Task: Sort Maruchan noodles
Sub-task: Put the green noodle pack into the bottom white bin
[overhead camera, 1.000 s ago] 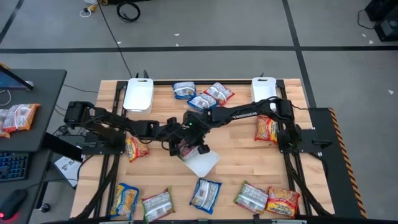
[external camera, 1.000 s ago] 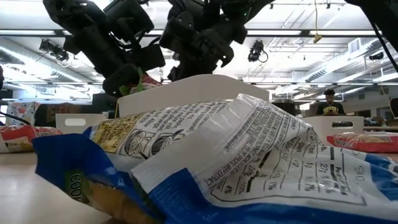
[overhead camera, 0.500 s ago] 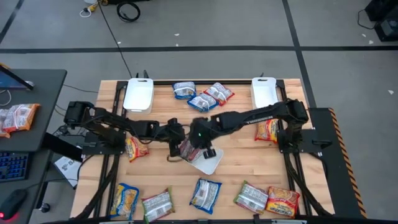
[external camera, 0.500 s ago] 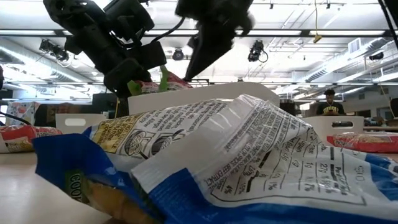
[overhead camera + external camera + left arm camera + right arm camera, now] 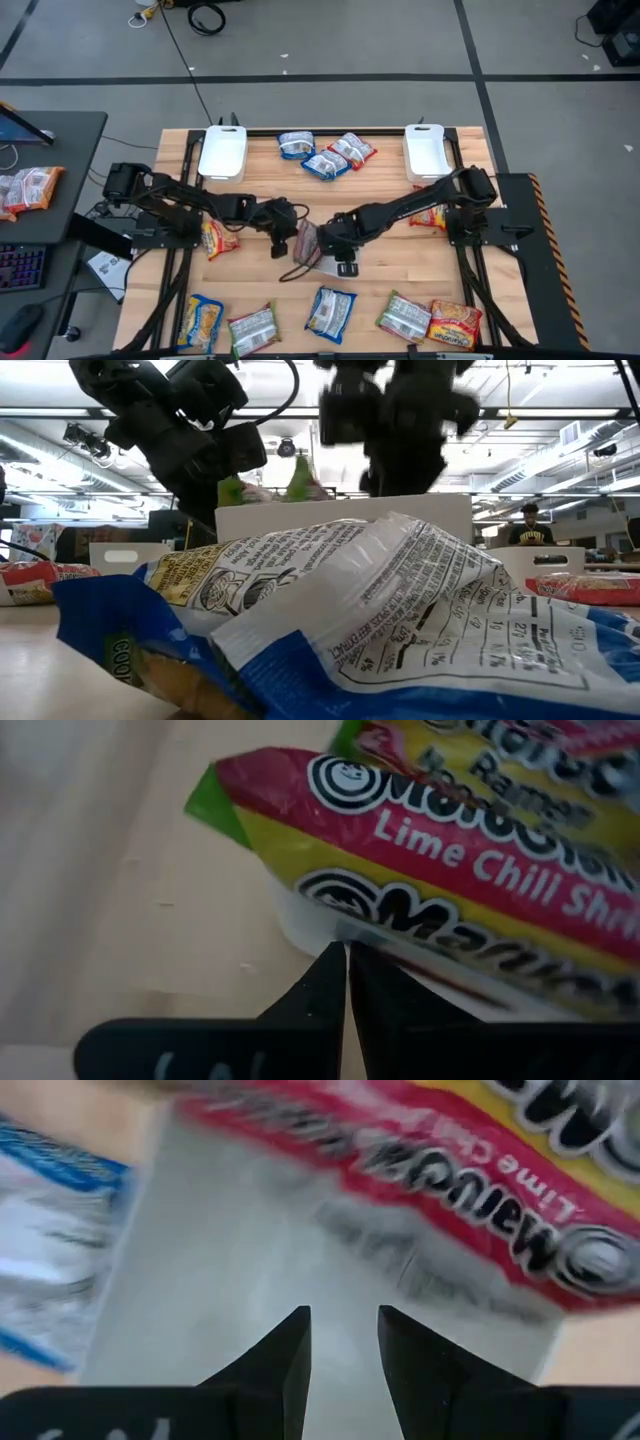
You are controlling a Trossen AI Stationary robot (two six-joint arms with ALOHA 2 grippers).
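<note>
A white tray (image 5: 312,266) sits mid-table with lime chili Maruchan packets (image 5: 307,238) in it; one packet (image 5: 420,850) hangs over the tray's rim. My left gripper (image 5: 291,245) reaches in from the table's left and is shut at that rim. My right gripper (image 5: 340,258) hovers open over the tray's inside (image 5: 300,1250), touching nothing. In the low view the tray's wall (image 5: 340,512) stands level behind a blue-white packet (image 5: 380,620), with green packet corners (image 5: 298,478) showing above it. My left gripper pinches the tray's rim near a corner (image 5: 318,925) between its two shut fingers, just under the overhanging packet. The fingers come from the table's left, slanting down. Whether the tray's bottom rests on the table, I cannot tell.
Two more white trays (image 5: 222,152) (image 5: 425,150) stand at the far edge, with blue and red packets (image 5: 325,160) between them. Orange packets lie at left (image 5: 220,240) and right (image 5: 430,208). Several packets (image 5: 330,310) line the near edge.
My right gripper has swung from beyond the tray toward the table's near edge, rolling as it went, and now hangs over the tray. My left wrist has turned in place. The tray's top edge, slanted before in the low view, now stands level.
</note>
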